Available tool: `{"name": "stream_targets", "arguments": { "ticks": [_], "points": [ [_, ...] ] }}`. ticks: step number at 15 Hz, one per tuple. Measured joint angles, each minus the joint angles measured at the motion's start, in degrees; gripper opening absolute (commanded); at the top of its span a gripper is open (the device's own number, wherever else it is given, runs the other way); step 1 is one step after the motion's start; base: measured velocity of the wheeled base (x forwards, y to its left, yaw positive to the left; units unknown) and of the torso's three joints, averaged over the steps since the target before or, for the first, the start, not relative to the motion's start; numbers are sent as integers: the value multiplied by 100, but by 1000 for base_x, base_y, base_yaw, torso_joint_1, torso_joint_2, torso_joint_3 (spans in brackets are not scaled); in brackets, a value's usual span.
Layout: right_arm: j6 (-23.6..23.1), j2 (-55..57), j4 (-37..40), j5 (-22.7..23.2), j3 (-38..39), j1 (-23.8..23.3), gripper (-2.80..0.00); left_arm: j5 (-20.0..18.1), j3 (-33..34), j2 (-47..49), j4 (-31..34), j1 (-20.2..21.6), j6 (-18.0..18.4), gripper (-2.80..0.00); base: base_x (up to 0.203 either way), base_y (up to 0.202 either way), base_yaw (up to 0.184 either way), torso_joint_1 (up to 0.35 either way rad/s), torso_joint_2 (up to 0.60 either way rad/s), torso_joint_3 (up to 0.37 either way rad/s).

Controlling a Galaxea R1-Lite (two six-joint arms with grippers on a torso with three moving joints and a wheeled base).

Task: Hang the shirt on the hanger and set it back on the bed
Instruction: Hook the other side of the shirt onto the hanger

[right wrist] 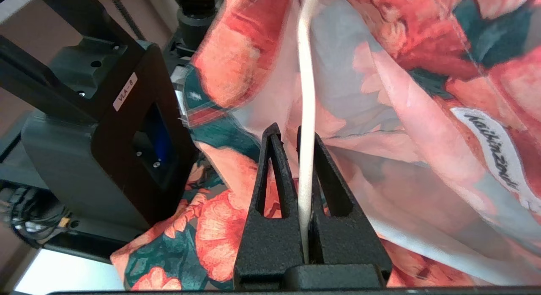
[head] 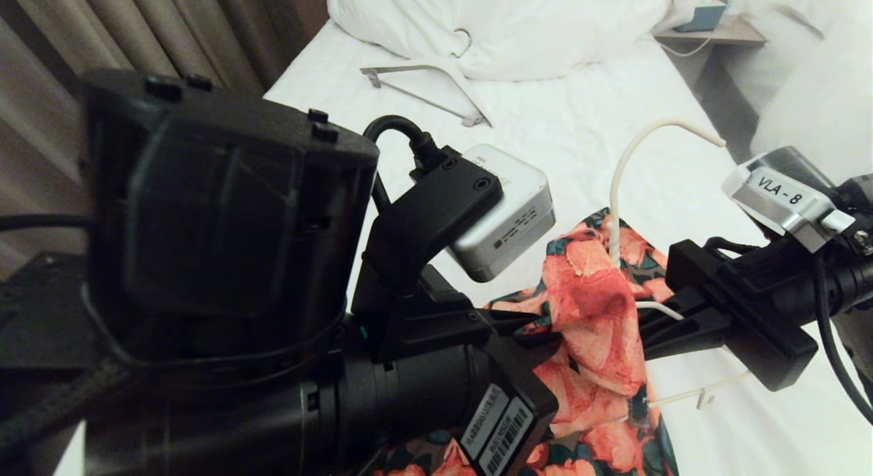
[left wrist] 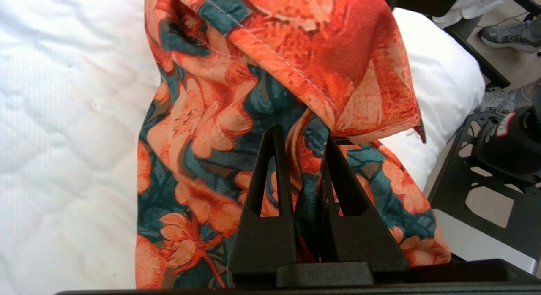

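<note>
The left gripper (left wrist: 302, 143) rises from the bottom centre of the frame, its black jaws pinched on a fold of the flowered shirt (left wrist: 270, 88), which hangs down the middle. The white bed (left wrist: 63, 130) fills the left; a black frame (left wrist: 486, 193) stands lower right.

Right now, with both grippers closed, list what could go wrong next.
1. The right gripper pinches only the thin rod of the hanger; the rod may swivel or slip under the shirt's weight.
2. The left gripper holds just a bunched fold of the shirt; pulling could tug the cloth off the hanger rather than seat it.
3. The hanger's far end looks bare, so the shirt may slide off.
</note>
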Motion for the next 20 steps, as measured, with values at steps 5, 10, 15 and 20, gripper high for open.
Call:
{"name": "stream_targets", "arguments": {
  "ticks": [5,10,15,20],
  "points": [
    [-24,-95,-1,-2,65,-79,0,43,5,-21,32,16,-12,-280,0,0,0,0,0,0],
    [111,-382,58,-11,89,-337,0,24,-103,-69,2,-9,-13,-280,0,0,0,0,0,0],
    [1424,-1102,168,-27,325,-1143,0,17,-196,-72,6,-4,-21,-280,0,0,0,0,0,0],
    [2905,-1562,149,-26,418,-2434,0,168,-276,-28,4,-11,-377,-280,0,0,0,0,0,0]
  ]
}}
